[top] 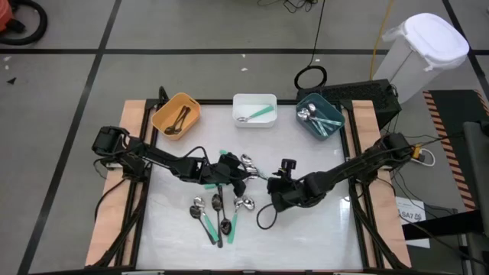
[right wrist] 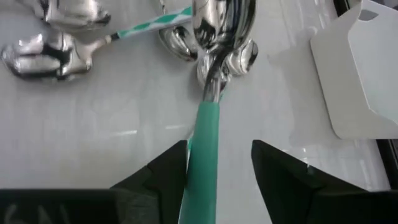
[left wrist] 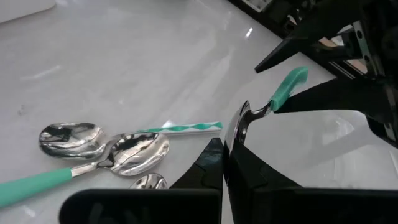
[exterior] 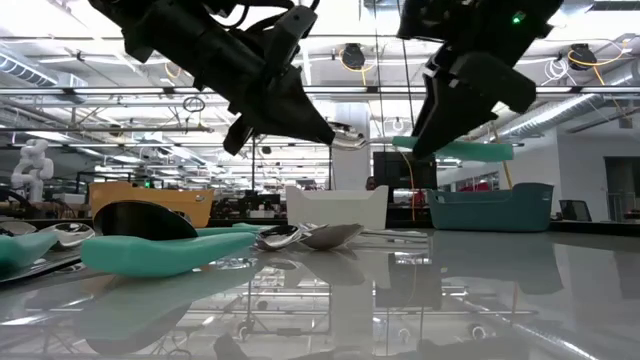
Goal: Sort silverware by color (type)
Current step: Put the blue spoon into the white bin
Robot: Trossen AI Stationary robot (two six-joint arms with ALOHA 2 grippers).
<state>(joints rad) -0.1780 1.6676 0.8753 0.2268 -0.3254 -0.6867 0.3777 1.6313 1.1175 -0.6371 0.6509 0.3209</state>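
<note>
At the frame's upper centre, the orange bin point(top: 176, 114), white bin point(top: 254, 109) and teal bin point(top: 319, 117) each hold at least one spoon. Several spoons point(top: 218, 214) remain unsorted at lower centre. At centre, a mint spoon point(right wrist: 208, 118) passes between arms: left gripper point(left wrist: 229, 155) clenched on its bowl, right gripper point(right wrist: 217, 165) released around the handle.

A mint-handled spoon point(right wrist: 208, 118) lies between the right end effector's point(right wrist: 217, 168) parted fingers.

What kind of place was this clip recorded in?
Most likely a robotics lab or workshop in a big open hall. The low view shows exposed ceiling trusses and strip lights, workbenches and a white humanoid robot behind the table; the high view shows a taped concrete floor with loose cables.
</note>
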